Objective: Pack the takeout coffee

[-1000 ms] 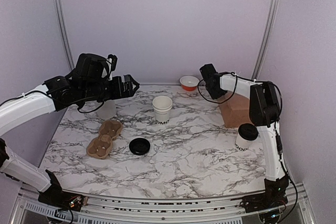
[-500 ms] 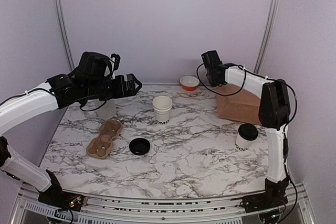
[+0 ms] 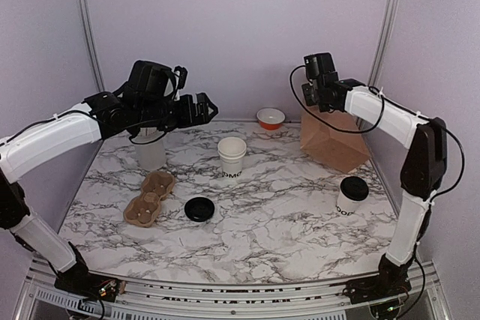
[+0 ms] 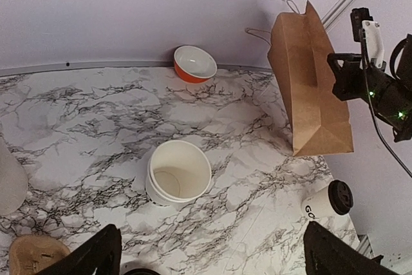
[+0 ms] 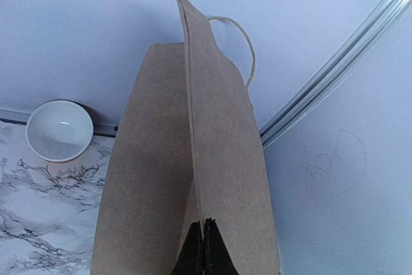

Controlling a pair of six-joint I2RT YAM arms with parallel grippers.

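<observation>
brown paper bag stood tilted, one edge pinched in the right hand, probably to ready it for packing. takeout coffee waited on the tabletop nearby, untouched. left hand hovered wide, holding nothing.

carrier cropped, takeout coffee lettering partly hidden

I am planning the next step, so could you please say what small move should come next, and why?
Probably bring the open left gripper across to the paper bag's free top edge, to pull its mouth apart. The right gripper is shut on one edge, holding the bag up, but it is only partly open; the takeout coffee stands untouched nearby.
</observation>
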